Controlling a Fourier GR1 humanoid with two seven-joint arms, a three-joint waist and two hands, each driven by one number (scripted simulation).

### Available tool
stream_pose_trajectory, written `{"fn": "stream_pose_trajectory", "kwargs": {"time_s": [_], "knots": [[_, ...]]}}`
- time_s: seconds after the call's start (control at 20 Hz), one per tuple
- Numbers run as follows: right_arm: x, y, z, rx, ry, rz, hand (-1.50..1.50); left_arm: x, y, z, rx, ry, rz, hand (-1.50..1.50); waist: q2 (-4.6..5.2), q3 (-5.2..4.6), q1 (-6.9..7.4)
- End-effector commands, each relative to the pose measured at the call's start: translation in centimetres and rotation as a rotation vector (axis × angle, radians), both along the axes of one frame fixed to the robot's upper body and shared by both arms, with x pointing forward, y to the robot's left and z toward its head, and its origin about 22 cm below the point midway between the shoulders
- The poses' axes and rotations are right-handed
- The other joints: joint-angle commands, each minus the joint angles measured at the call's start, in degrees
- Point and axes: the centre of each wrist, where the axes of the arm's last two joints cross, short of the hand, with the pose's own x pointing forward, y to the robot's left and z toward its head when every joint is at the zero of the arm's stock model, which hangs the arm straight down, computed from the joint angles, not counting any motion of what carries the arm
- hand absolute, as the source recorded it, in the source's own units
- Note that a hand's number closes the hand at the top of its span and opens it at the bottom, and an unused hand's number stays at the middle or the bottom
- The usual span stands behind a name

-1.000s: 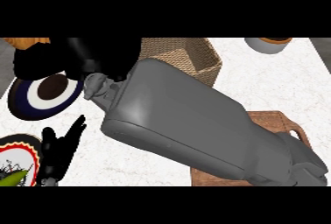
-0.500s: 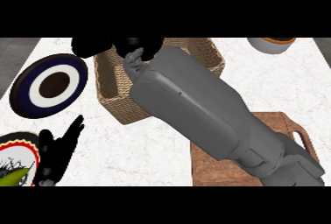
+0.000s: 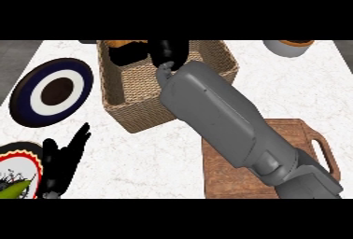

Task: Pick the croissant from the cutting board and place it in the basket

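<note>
My right forearm (image 3: 221,116) reaches from the lower right across the wooden cutting board (image 3: 224,179) to the woven basket (image 3: 134,114) at the top centre. My right hand (image 3: 165,52) hangs over the basket's far inside with its fingers curled round the croissant (image 3: 129,43). Only an orange-brown sliver of the croissant shows above the fingers. The visible part of the board is bare. At the lower left my left hand (image 3: 60,163) rests open, fingers up.
A navy plate (image 3: 52,91) with a white ring and a dark centre lies left of the basket. A red-rimmed plate (image 3: 14,161) sits at the lower left corner under my left hand. A grey bowl (image 3: 289,47) stands at the top right.
My right hand has carried the croissant from left of the basket to over its far inside. The forearm now leaves the board's left part uncovered. The left hand has stayed put.
</note>
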Motion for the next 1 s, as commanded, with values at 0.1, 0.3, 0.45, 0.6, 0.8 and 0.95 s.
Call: {"fn": "stream_pose_trajectory", "kwargs": {"time_s": [0.1,0.3,0.45,0.6,0.8,0.95], "knots": [[2.8,-2.7,-2.9,-0.206,0.025,-0.176,1.5,-1.4,-0.3,-1.9,-0.011,0.111,0.042,0.0,-0.1,-0.6,-1.55],[3.0,-4.0,-4.4,-0.316,0.027,-0.073,-1.5,-2.8,-0.2,-2.0,-0.012,0.123,0.041,0.0,-0.15,-0.54,-1.38],[3.5,-3.4,-3.0,-0.316,0.0,-0.087,-1.5,-1.9,1.2,-2.2,-0.029,0.115,0.049,0.0,-0.03,-0.58,-1.33],[4.0,-4.5,-2.2,-0.265,-0.054,-0.078,-1.5,-1.5,1.6,-1.3,-0.007,0.118,0.038,0.0,0.0,-0.55,-1.3],[3.0,-5.6,-4.3,-0.197,-0.068,-0.101,-1.5,-1.9,1.3,-0.8,-0.007,0.123,0.066,0.0,-0.44,-0.51,-2.16],[3.2,-5.3,-1.2,-0.101,-0.078,-0.128,-1.5,-0.1,3.0,-1.2,-0.012,0.117,0.091,0.0,-0.32,-0.56,-2.55]]}}
